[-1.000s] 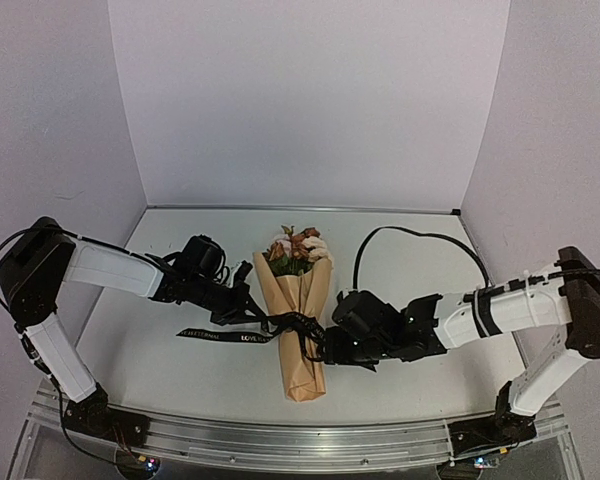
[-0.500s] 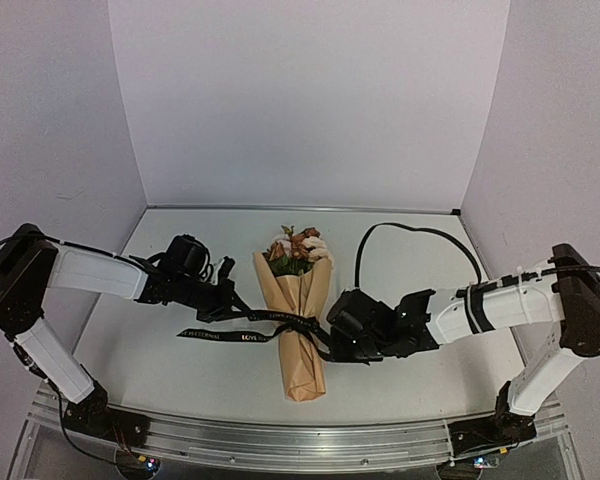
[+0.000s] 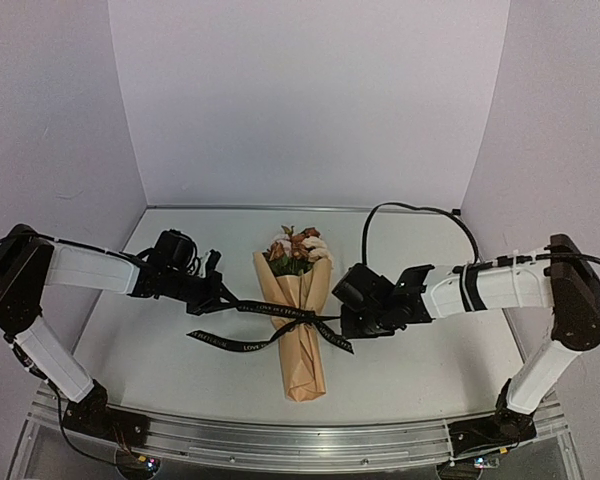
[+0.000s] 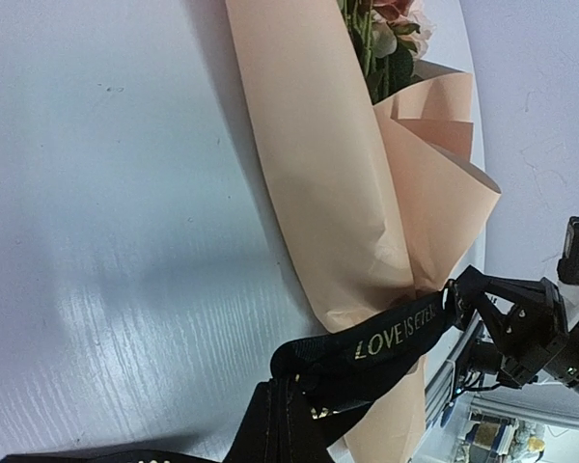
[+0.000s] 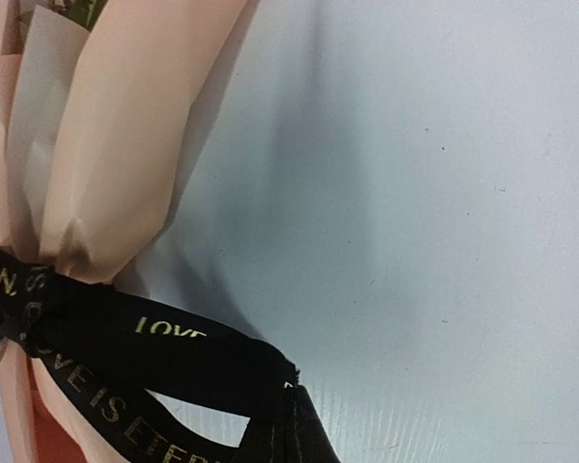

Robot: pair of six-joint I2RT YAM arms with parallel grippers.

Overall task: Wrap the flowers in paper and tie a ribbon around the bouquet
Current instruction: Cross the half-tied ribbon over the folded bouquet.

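Note:
The bouquet [image 3: 300, 335] lies on the table, a tan paper [image 4: 318, 183] cone with the flowers [image 3: 298, 248] at its far, wide end. The black lettered ribbon [image 3: 270, 312] crosses the cone's waist, and a crossing shows on top of the paper. My left gripper [image 3: 220, 297] is shut on a ribbon strand [image 4: 396, 338] to the left of the cone. On the right, my right gripper [image 3: 345, 322] is shut on another strand [image 5: 174, 352]. Both strands run taut to the paper. A loose tail [image 3: 220, 340] trails on the table at the left.
A black cable [image 3: 410, 212] arches over the table behind the right arm. White walls close in the back and both sides. A metal rail [image 3: 280, 440] runs along the near edge, just below the cone's narrow tip.
Both grippers have drawn away from the bouquet, the left one leftward, the right one rightward and back. The ribbon has pulled tight round the paper and its tails have shifted.

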